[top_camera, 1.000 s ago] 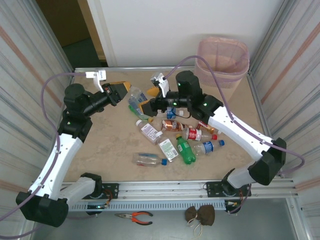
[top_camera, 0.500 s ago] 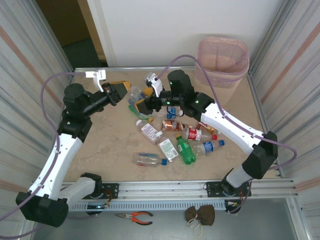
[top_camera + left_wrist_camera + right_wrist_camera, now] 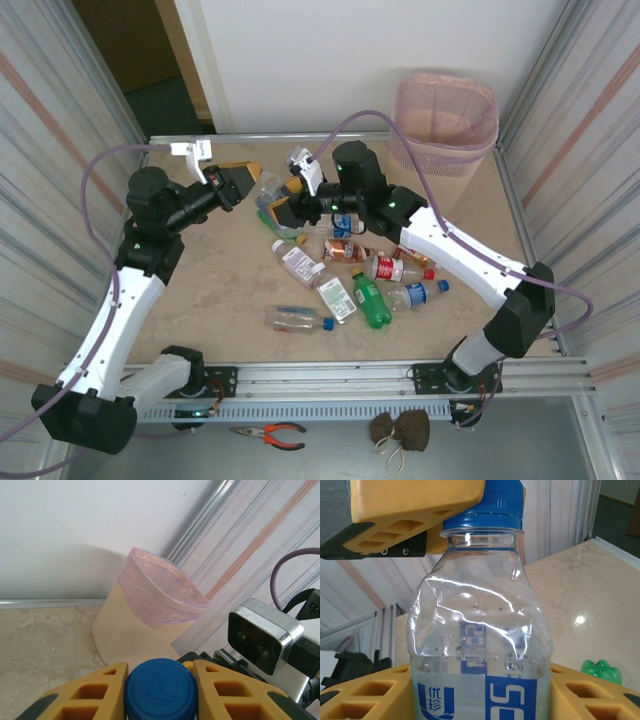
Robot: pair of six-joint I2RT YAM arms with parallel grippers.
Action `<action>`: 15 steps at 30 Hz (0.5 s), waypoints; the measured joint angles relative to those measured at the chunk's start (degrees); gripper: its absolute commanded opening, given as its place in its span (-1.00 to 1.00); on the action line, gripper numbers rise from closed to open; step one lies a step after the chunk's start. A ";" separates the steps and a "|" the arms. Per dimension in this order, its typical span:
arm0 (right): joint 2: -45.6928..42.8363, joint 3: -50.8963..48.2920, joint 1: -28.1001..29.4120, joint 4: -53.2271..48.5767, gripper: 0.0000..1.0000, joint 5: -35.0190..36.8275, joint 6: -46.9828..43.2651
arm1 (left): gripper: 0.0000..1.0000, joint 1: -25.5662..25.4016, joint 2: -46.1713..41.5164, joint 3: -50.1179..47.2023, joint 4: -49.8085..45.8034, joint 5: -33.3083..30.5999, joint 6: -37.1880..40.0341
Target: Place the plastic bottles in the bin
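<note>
A clear bottle point(image 3: 270, 191) with a blue label and a blue cap point(image 3: 160, 689) hangs above the table's far left part. My left gripper point(image 3: 251, 181) is shut on the cap, its yellow fingers point(image 3: 85, 695) pressed to both sides. My right gripper point(image 3: 281, 211) has come in from the right and is shut on the bottle's body point(image 3: 480, 630), a yellow finger point(image 3: 365, 690) against each side of the label. The pale pink bin point(image 3: 445, 112) stands in the far right corner and also shows beyond the cap point(image 3: 150, 610). Several more bottles point(image 3: 350, 268) lie in the table's middle.
A green bottle point(image 3: 371, 300) and a clear one point(image 3: 298, 319) lie nearest the front rail. Striped walls close in both sides. The right arm's purple cable point(image 3: 400, 125) arcs in front of the bin. Another green bottle's base point(image 3: 601, 671) lies just under my right gripper.
My right gripper has swung left to the held bottle and its fingers have closed in around the body. The left arm has stayed put, still gripping the cap.
</note>
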 measured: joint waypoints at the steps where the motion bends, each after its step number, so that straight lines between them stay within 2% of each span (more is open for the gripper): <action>1: 0.00 0.07 0.02 0.00 0.06 0.04 0.00 | -0.11 0.00 -0.09 0.00 -0.02 -0.13 0.04; 3: 0.00 0.15 0.00 -0.02 0.04 0.09 0.00 | 0.07 0.00 -0.39 0.00 -0.02 -0.37 0.17; 7: -0.07 0.66 -0.13 -0.26 0.02 0.59 -0.13 | 0.29 0.00 -1.64 0.02 -0.46 -1.38 0.55; 11: -0.63 0.90 -1.22 -1.07 0.01 1.36 -0.20 | 0.40 0.02 -3.13 0.09 -0.83 -2.49 0.83; 15: -1.53 1.90 -4.72 -3.06 -0.01 2.71 -0.17 | 0.44 0.00 -4.17 0.09 -0.83 -3.17 1.09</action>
